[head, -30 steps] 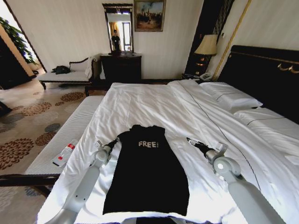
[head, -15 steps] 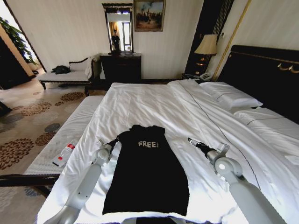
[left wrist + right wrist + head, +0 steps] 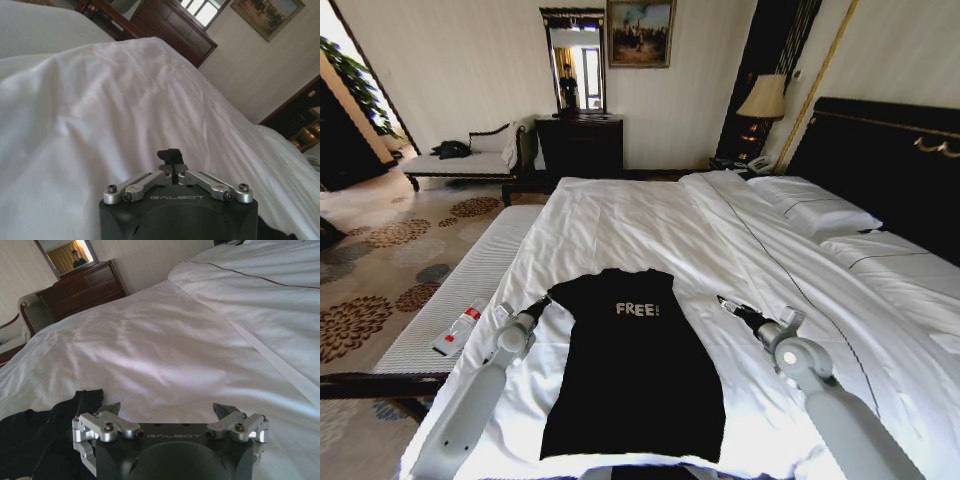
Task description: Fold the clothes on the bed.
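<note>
Now the black short-sleeved soft T-shirt with white "FREE" lettering (image 3: 635,365) lies flat near the foot of the large white-sheeted bed (image 3: 650,220). At its left sleeve the left tool (image 3: 542,302) is pinched closed, seemingly on the sleeve's edge. The right tool (image 3: 723,300) hovers beside the shirt, fingers spread and empty. Thin fabric could slip from that pinch, or sheet get caught with it.
</note>
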Controlling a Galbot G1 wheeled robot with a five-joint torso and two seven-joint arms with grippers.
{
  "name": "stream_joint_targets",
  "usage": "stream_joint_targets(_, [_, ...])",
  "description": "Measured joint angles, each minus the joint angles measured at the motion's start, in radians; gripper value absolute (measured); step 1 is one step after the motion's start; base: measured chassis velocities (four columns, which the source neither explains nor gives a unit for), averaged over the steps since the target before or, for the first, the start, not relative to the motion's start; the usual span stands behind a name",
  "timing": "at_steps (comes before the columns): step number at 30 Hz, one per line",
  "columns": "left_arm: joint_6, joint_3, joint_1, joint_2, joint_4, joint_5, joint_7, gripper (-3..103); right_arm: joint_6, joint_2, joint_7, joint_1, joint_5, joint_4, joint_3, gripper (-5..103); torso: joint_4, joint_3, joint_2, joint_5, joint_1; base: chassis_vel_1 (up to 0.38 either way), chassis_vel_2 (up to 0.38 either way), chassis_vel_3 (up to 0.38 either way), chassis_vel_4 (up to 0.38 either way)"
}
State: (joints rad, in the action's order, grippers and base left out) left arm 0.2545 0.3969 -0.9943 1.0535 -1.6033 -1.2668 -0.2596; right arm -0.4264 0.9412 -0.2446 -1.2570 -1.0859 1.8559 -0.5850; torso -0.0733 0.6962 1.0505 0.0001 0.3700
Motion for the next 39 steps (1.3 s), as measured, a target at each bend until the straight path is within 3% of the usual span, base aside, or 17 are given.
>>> stream_joint_targets(5, [0.000,0.002,-0.002,-0.010,-0.005,0.005,-0.002,0,0.002,-0.003,0.006,-0.015,0.000,0.000,-0.012,100,0.0000,0.000,0.000,-0.0001,0.000,0.000,0.000,0.000,0.000])
stream_joint_targets(13, [0.000,-0.075,0.026,0.021,-0.048,0.065,-0.042,0,0.003,0.004,0.010,-0.023,0.000,-0.001,-0.019,100,0.0001,0.000,0.000,0.0000,0.000,0.000,0.000,0.000,0.000])
stream_joint_targets(24, [0.050,-0.344,0.082,0.053,-0.191,0.135,-0.168,0,0.008,0.000,0.029,-0.063,0.000,0.006,-0.061,100,-0.0001,0.000,0.000,0.0002,0.000,0.000,0.000,0.000,0.000])
stream_joint_targets(31, [0.072,-0.435,0.058,0.065,-0.164,0.196,-0.183,0,0.011,-0.008,0.040,-0.069,-0.008,0.004,-0.081,100,0.0002,0.000,0.000,0.0001,0.000,0.000,0.000,0.000,0.000])
stream_joint_targets(39, [0.072,-0.434,0.070,0.086,-0.107,0.220,-0.188,0,0.017,-0.011,0.049,-0.079,-0.012,0.000,-0.089,100,0.0002,0.000,0.000,-0.0001,0.000,0.000,0.000,0.000,0.000])
